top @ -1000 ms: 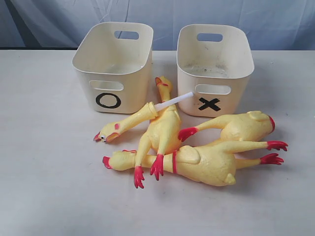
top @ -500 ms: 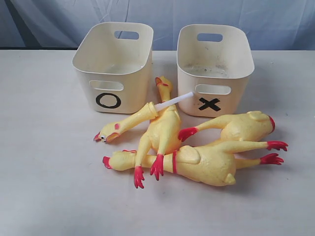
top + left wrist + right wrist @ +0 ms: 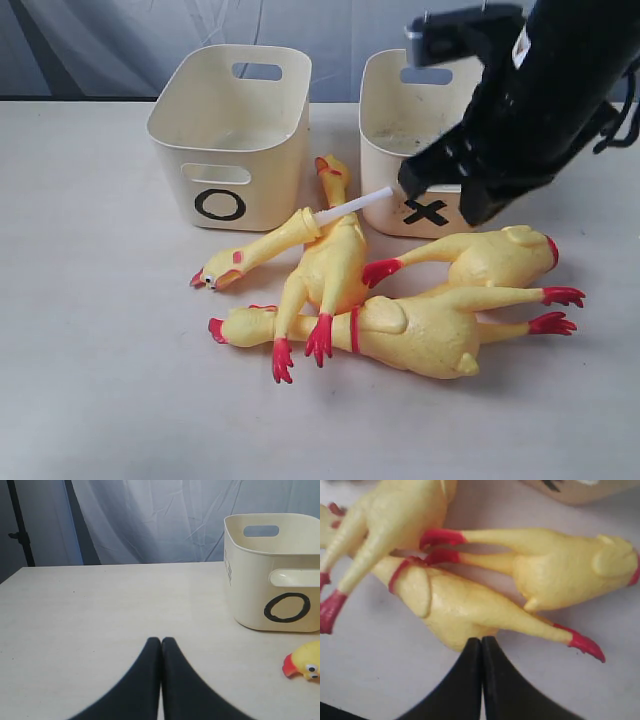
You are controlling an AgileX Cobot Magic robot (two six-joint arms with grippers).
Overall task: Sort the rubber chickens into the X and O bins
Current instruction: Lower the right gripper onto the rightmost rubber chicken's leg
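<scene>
White bench (image 3: 80, 300): rubber chickens (image 3: 400, 330) piled in front of O bin (image 3: 230, 130) and X bin (image 3: 395, 150). Right hand (image 3: 481, 640) above pile, pinched closed, empty. Left hand (image 3: 161, 641) likewise, low near O bin.

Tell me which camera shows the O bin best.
The exterior view: the O bin shows whole, with its rim, both handle slots and the mark. The left wrist view shows the O bin close but cut off at the frame edge. The right wrist view does not show it.

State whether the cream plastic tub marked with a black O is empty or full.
Empty: the cream plastic O tub shows a bare floor; the yellow rubber chickens lie outside.
</scene>
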